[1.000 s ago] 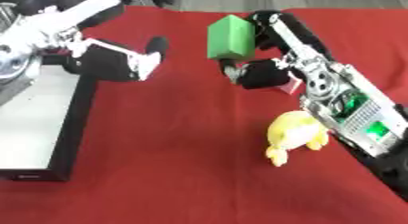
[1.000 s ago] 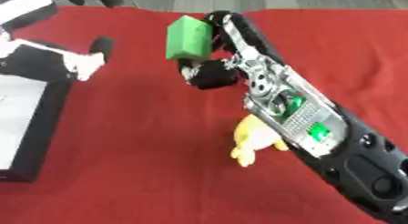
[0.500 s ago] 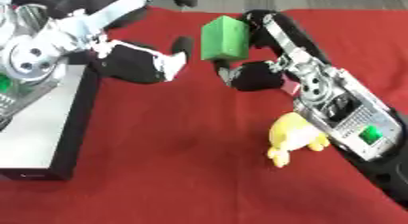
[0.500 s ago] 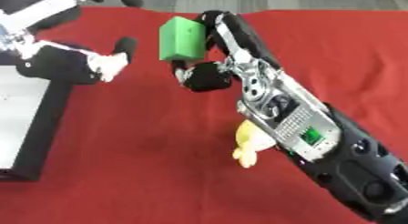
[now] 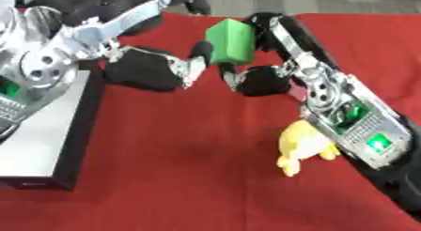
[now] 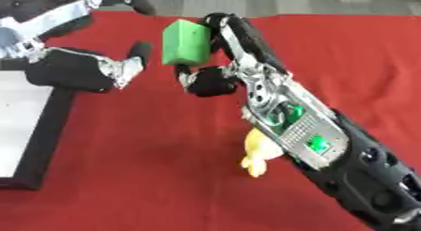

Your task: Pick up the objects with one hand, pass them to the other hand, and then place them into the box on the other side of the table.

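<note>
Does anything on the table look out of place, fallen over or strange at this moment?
Nothing stands out. The right hand holds the green block up above the red cloth, with the left hand close beside it. The yellow toy lies on the cloth, partly hidden by the right forearm. The box sits at the left.

The table is covered in a red cloth, matt and slightly napped. Held in the right hand, the green block looks like smooth matt plastic or foam. Both hands are matt black with bare silver metal at the joints; the left hand just beside the block shows the same finish. Below the right hand lies a yellow toy, soft-looking and dull. Left of the left hand, the box has a pale smooth inside and black matt walls.
</note>
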{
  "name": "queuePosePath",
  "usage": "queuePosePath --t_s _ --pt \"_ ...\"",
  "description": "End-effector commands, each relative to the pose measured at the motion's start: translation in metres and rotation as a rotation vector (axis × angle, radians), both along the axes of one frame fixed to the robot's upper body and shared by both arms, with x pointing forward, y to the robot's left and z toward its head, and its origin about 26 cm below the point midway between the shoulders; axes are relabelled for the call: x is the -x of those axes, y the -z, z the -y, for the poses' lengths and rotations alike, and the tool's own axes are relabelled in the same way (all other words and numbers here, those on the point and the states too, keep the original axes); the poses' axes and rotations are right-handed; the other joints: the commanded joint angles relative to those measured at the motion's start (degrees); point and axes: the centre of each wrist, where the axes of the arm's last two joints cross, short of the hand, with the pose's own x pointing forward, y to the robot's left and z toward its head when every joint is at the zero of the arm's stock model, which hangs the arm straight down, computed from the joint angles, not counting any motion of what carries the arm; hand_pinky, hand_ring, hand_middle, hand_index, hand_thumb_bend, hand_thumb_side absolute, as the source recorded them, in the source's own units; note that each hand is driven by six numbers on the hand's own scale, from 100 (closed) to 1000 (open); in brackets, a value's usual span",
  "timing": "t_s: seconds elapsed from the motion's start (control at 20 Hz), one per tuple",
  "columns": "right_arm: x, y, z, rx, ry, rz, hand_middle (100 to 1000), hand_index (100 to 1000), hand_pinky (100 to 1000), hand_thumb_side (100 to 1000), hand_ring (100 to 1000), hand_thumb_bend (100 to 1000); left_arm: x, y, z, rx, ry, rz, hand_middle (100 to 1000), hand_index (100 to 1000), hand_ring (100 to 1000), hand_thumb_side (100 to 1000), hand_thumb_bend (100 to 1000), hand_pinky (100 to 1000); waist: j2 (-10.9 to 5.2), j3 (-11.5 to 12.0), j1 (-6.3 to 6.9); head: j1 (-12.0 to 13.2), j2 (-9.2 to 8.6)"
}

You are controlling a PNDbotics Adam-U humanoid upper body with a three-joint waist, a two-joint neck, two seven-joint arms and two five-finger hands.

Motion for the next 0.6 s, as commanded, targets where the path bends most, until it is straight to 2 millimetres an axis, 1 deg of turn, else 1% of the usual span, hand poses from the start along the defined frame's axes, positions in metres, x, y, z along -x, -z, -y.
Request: queuePosePath --t_s 0.05,0.15,0.35,0.6 --pt "-0.0003 -0.0052 -0.0012 0.002 -0.002 0.035 574 530 773 100 674 100 0.0038 -0.0079 0.0024 -0.004 0.005 0.061 736 843 904 549 142 919 -0.48 -0.06 0.35 0.15 -0.72" --pt "-0.0012 -0.0044 -0.0015 0.006 0.000 0.041 574 530 773 100 673 100 0.0043 -0.0071 0.0040 -0.016 0.007 0.062 740 848 911 477 157 934 -0.40 -0.11 0.36 0.24 -0.66" --pt "-0.0015 -0.0047 -0.0012 0.013 -0.002 0.051 574 530 773 100 673 100 0.0041 -0.0056 0.0044 -0.035 -0.002 0.054 754 866 937 181 243 975 -0.31 -0.13 0.46 0.28 -0.63" --pt "-0.0001 -0.0060 -0.0010 0.019 -0.007 0.059 574 530 773 100 671 100 0.0040 -0.0039 0.0052 -0.056 0.005 -0.001 758 881 955 196 216 1000 -0.24 -0.11 0.52 0.34 -0.71"
